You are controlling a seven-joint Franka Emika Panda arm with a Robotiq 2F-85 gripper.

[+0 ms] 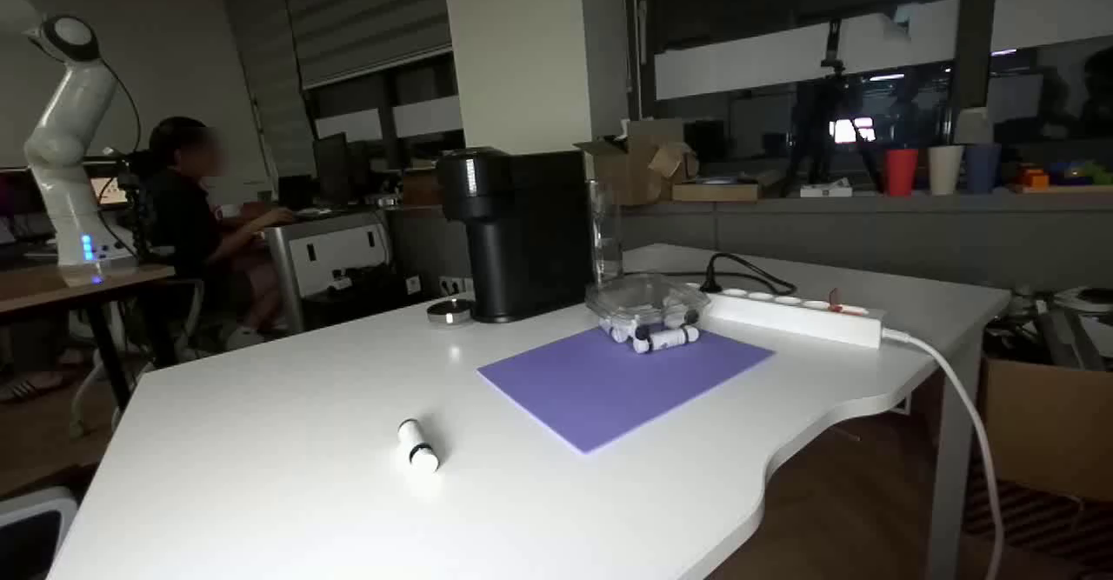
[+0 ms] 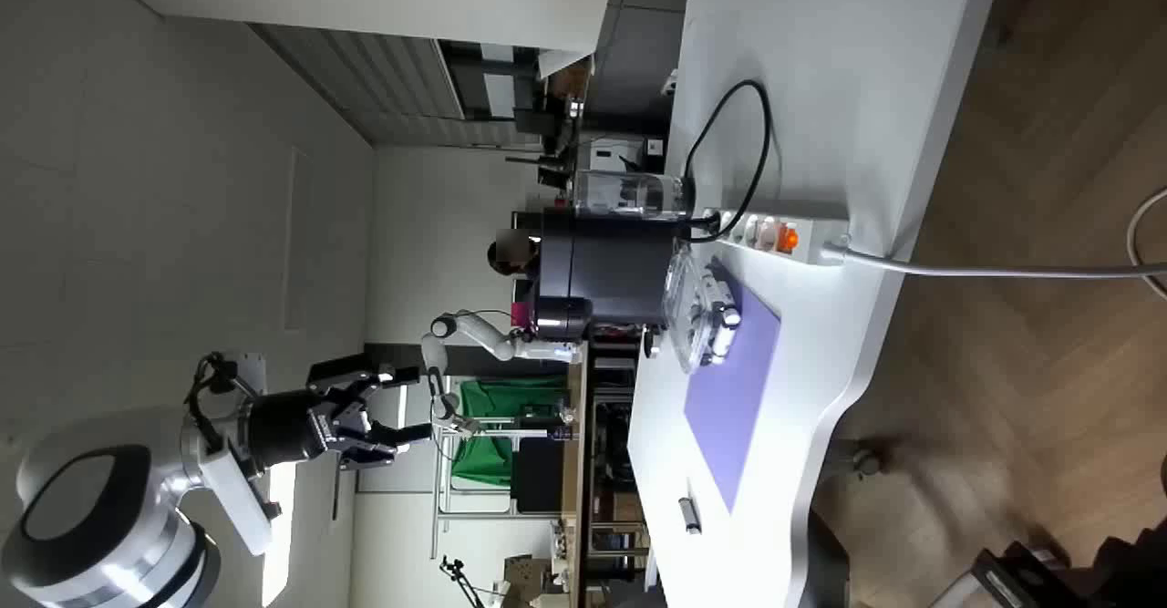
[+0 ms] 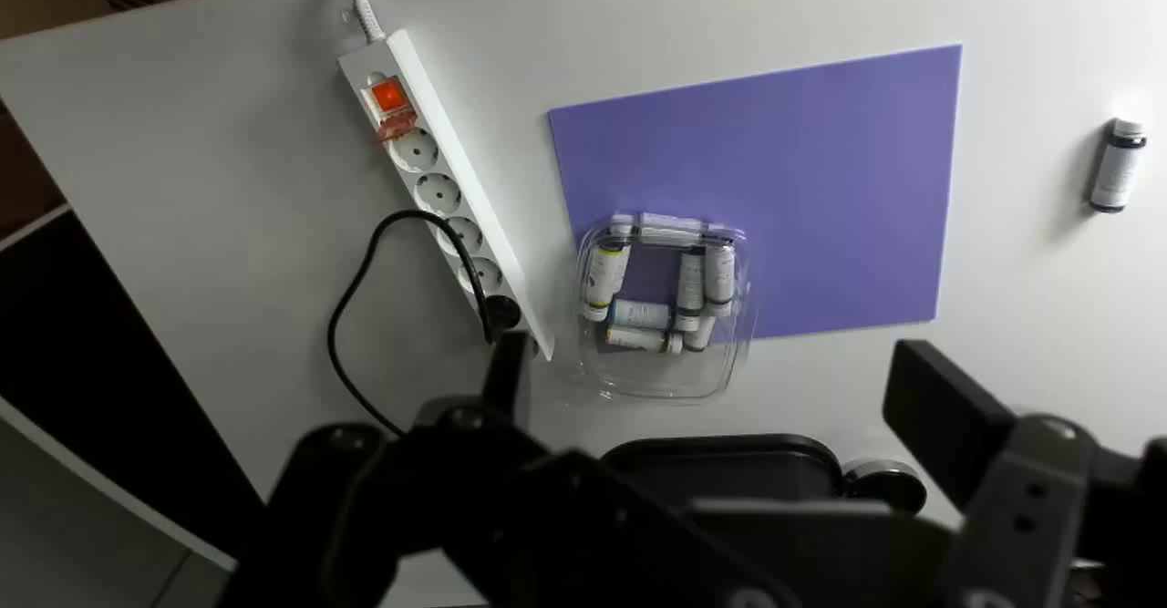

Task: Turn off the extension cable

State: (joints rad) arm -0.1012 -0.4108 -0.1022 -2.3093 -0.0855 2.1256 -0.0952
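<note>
You've got white on the extension cable (image 3: 456, 193), bright orange-red on its switch (image 3: 389, 95), black on a cord (image 3: 331, 334), plain purple on the mat (image 3: 848, 189), and there's white on the tabletop (image 3: 821, 6). Your fingers (image 3: 948, 417) are black, and the loose bottle (image 3: 1117, 166) reads white with dark bands. In an exterior view you're seeing a black coffee machine (image 1: 539, 223), a red cup (image 1: 901, 171), a cream cup (image 1: 945, 170), a blue cup (image 1: 981, 169).

Dim light, glare on tabletop (image 1: 287, 441), soft shadows
</note>
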